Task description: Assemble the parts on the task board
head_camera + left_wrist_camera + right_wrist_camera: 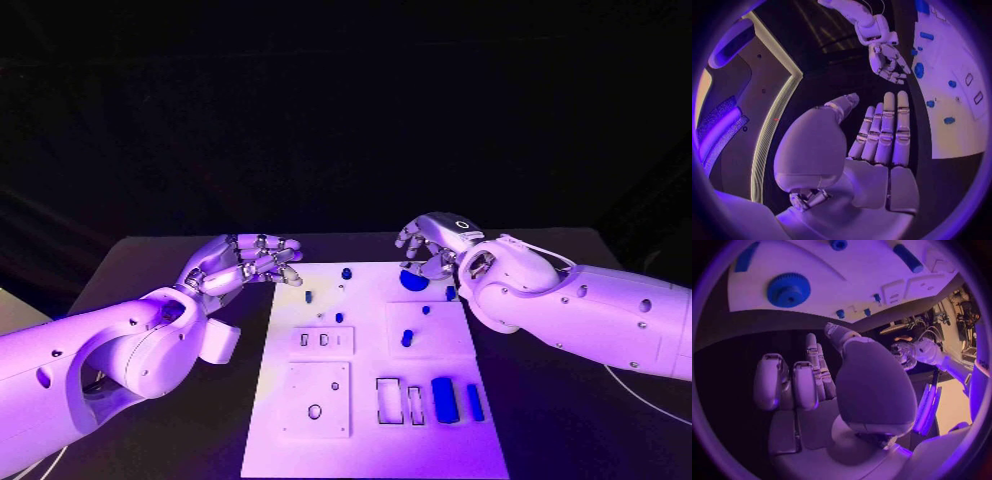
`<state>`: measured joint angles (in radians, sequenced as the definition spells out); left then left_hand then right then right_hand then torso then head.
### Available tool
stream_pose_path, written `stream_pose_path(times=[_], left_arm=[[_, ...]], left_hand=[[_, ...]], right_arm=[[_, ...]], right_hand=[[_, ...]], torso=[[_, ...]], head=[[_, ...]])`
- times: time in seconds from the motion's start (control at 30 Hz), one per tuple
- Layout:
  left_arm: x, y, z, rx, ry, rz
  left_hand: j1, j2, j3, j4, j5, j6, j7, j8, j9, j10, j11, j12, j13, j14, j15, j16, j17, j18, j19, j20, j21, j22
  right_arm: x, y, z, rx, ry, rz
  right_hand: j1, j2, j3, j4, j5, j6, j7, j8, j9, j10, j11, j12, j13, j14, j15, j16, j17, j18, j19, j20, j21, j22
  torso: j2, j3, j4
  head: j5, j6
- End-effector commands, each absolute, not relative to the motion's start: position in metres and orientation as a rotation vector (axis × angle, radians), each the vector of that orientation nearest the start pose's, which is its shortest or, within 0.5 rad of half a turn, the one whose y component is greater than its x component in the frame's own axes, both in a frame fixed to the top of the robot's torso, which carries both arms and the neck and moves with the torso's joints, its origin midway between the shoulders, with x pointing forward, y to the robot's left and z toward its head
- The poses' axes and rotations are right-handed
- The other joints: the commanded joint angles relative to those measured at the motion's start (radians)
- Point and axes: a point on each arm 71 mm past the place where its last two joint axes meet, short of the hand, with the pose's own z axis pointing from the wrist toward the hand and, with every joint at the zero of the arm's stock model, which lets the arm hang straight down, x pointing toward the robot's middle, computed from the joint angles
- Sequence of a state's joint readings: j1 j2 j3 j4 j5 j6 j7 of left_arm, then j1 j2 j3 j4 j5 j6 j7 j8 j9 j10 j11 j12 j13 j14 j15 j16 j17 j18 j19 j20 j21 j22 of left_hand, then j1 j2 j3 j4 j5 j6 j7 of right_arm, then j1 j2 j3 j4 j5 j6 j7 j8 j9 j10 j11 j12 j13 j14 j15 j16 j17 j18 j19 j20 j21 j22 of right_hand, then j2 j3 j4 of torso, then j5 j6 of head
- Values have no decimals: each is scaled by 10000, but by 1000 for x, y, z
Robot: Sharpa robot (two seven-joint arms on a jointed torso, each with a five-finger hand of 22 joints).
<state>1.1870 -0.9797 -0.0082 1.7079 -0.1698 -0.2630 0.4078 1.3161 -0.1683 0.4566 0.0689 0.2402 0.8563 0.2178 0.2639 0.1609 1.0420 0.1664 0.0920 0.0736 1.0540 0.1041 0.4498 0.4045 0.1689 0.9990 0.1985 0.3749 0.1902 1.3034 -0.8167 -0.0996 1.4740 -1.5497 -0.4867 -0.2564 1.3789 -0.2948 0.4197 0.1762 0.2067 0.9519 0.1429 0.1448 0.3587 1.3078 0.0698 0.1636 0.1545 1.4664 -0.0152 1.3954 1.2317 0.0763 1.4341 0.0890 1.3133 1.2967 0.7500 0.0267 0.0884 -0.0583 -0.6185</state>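
Observation:
The white task board point(372, 445) lies in the middle of the black table. A blue gear point(414, 281) sits near its far edge, with small blue pegs point(346, 272) scattered around it and two blue blocks point(444, 398) standing beside slots further down. My right hand point(434, 246) hovers just above and behind the gear, fingers curved downward and holding nothing. In the right wrist view the gear point(788, 289) lies beyond the empty fingers point(811, 377). At the board's far left corner my left hand point(248, 262) is part open, its fingers point(887, 131) close together, empty.
Recessed plates with rectangular slots point(320, 341) and a round hole point(315, 411) occupy the board's left and lower parts. Black tabletop point(159, 270) surrounds the board on both sides. In the left wrist view, the right hand point(887, 60) hangs over the board's far edge.

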Motion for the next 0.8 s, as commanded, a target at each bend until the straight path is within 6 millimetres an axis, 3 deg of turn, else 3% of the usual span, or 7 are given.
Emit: stream_pose_path(times=[0.03, 0.1, 0.13, 0.17, 0.23, 0.3, 0.8], left_arm=[[452, 212, -152, -8797, 14628, -16598], [452, 212, -152, -8795, 14634, -16607], [453, 212, -152, -8794, 14638, -16612], [453, 212, -152, -8793, 14643, -16617], [453, 211, -152, -8793, 14647, -16621], [453, 211, -152, -8794, 14650, -16621], [454, 212, -153, -8800, 14667, -16606]], left_hand=[[72, 48, 0, 51, -39, -2, 79, 17, 9, 51, -18, -47, 2, -69, -30, 65, 8, 95, -63, -6, 51, 9], [72, 48, 0, 51, -39, -2, 79, 17, 9, 51, -18, -47, 2, -69, -30, 65, 8, 95, -63, -6, 51, 9], [72, 48, 0, 51, -39, -2, 79, 17, 9, 51, -18, -47, 2, -69, -30, 65, 8, 95, -63, -6, 51, 9], [72, 48, 0, 51, -39, -2, 79, 17, 9, 51, -18, -47, 2, -69, -30, 65, 8, 95, -63, -6, 51, 9], [72, 48, 0, 51, -39, -2, 79, 17, 9, 51, -18, -47, 2, -69, -30, 65, 8, 95, -63, -6, 51, 9], [72, 48, 0, 51, -39, -2, 79, 17, 9, 51, -18, -47, 2, -69, -30, 65, 8, 95, -63, -6, 51, 9], [72, 48, 0, 51, -39, -2, 79, 17, 9, 51, -18, -47, 2, -69, -30, 65, 8, 95, -63, -6, 51, 9]], right_arm=[[511, -222, -151, 26, 15757, 4896], [513, -229, -153, 264, 16147, 4753], [514, -234, -155, 392, 16382, 4659], [515, -237, -156, 497, 16590, 4569], [517, -242, -158, 642, 16886, 4417], [520, -246, -161, 765, 17179, 4247], [528, -241, -171, 906, 17691, 3923]], right_hand=[[27, 24, -408, -121, 61, -68, -126, -36, 34, 888, -273, 687, 531, 514, -152, 203, 316, -179, 195, -106, 343, 376], [92, 68, -992, -160, 85, -129, -171, -4, 84, 1104, -376, 1853, 1649, 601, -222, 458, 708, -288, 422, -204, 779, 843], [327, 486, -1801, 136, 194, -248, -85, 146, 227, 166, -328, 6585, 6748, 643, -169, 722, 1075, -348, 541, -278, 1068, 1177], [423, 333, -2044, 359, 95, -385, -7, 221, 272, 649, -270, 9301, 9421, 706, -69, 921, 1462, -400, 633, -144, 1261, 1399], [524, 420, -2220, 678, 105, -517, 30, 325, 320, 1455, -142, 11900, 12002, 843, -12, 1286, 2241, -516, 866, -39, 1686, 1845], [693, 480, -2490, 1017, 131, -636, 126, 495, 382, 2079, -22, 13318, 13411, 976, 81, 1621, 3024, -648, 1131, 95, 2169, 2338], [742, 642, -2714, 1117, 189, -710, 172, 729, 433, 2630, 79, 14072, 14163, 1044, 203, 1754, 3390, -763, 1367, 192, 2575, 2741]], torso=[[-24, 17, -68], [-21, 26, -63], [-18, 35, -64], [-17, 38, -63], [-11, 35, -43], [-6, 42, -34], [-10, 3, -34]], head=[[-22, 16], [-30, 8], [-29, -3], [-29, -9], [-46, -25], [-54, -33], [-33, -124]])
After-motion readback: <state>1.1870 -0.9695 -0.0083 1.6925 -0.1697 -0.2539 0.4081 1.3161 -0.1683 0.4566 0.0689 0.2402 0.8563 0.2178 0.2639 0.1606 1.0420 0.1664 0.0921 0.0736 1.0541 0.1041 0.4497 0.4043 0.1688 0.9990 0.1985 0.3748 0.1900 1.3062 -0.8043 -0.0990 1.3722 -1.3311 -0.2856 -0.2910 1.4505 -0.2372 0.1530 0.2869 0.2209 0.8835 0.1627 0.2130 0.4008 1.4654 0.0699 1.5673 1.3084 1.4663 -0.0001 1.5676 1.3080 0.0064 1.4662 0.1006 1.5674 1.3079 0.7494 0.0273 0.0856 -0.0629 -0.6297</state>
